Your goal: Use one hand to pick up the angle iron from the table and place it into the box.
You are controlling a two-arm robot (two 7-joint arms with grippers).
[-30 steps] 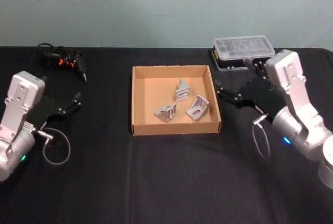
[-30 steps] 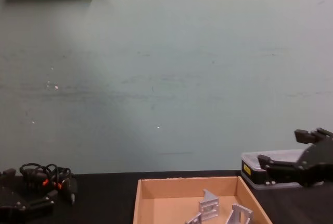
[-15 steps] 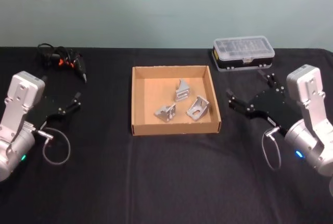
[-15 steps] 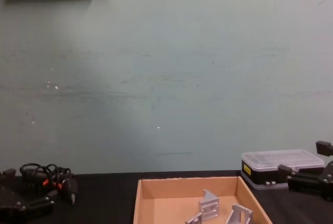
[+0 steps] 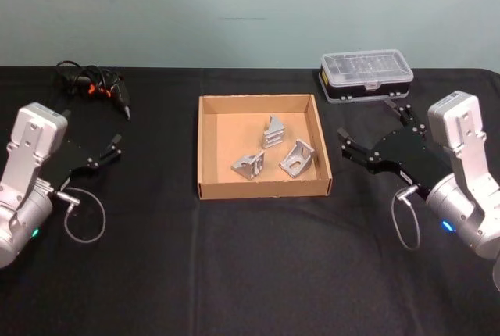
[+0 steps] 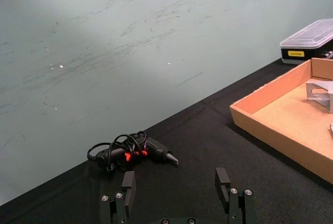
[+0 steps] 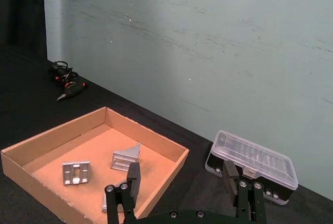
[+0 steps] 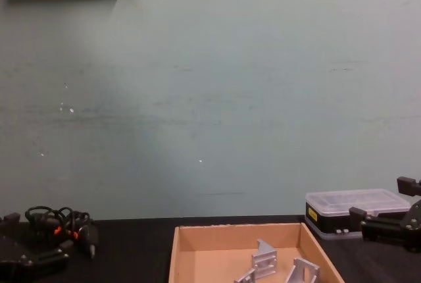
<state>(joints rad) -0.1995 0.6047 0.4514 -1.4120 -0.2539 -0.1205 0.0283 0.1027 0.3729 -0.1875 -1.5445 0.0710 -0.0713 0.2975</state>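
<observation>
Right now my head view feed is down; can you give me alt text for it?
Three silver metal angle irons lie inside the shallow tan cardboard box on the matte black table. The open right gripper sits beside the box, the open left gripper across from it.

The box (image 5: 264,148) sits at the middle of the table (image 5: 250,273), with three angle irons (image 5: 273,133) (image 5: 248,167) (image 5: 298,159) lying in it: one toward the back, two nearer the front side by side. Behind and to the right of the box stands a plastic case (image 5: 366,76), and at the far left rear of the table lies a bundle of cables (image 5: 95,88). The left gripper (image 5: 111,150) is over the table well left of the box, the right gripper (image 5: 373,129) just right of it, in front of the plastic case, both with fingers spread and nothing between them.
</observation>
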